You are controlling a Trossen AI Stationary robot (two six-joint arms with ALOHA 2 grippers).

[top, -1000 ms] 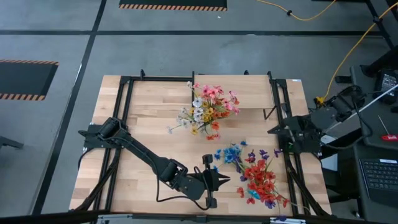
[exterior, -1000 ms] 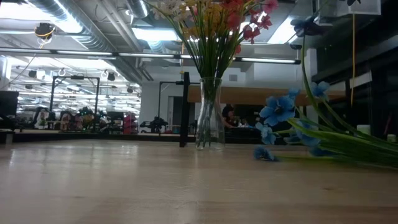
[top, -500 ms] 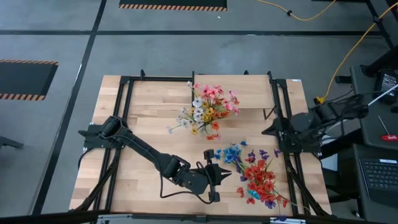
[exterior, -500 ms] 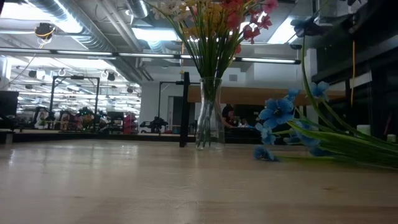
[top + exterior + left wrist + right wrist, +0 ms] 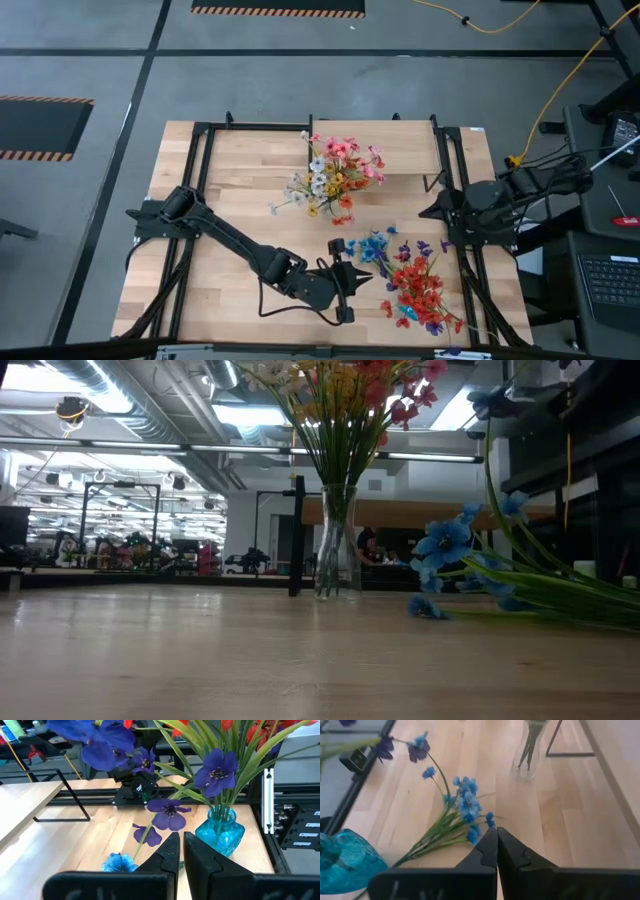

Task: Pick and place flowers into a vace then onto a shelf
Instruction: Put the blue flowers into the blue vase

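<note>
Two arms in the high view, both w/ pincers pressed together and holding nothing. Left gripper (image 5: 352, 279) sits lower centre of the frame, well above the tabletop (image 5: 240, 215), tips aimed right at the loose blue flowers (image 5: 373, 246) lying just beside it. In the left wrist view its fingers (image 5: 170, 851) are shut w/ only a thin slit between, a blue bloom (image 5: 119, 863) close by on the wood.

Right gripper (image 5: 428, 211) is at the right-centre edge of the frame, over the black rail (image 5: 455, 190), well apart from the blooms. Right wrist view: fingers (image 5: 492, 847) closed tip to tip, blue flowers fanned on the wood ahead, not touched.

Blue glass vase (image 5: 220, 832) stands lower right of the high view near the table's right edge, packed w/ red and purple flowers (image 5: 420, 290); the purple ones hang close over the left gripper in its wrist view. Clear vase (image 5: 337, 541) w/ the pink, white and yellow bunch (image 5: 335, 172) stands upright upper centre, beside the front edge of the shelf (image 5: 380, 147), which fills the upper centre-right.

Open room: bare wood across the left half and centre strip between the two bouquets. Tight spots: lower right corner and the shelf's black posts (image 5: 435, 180).
</note>
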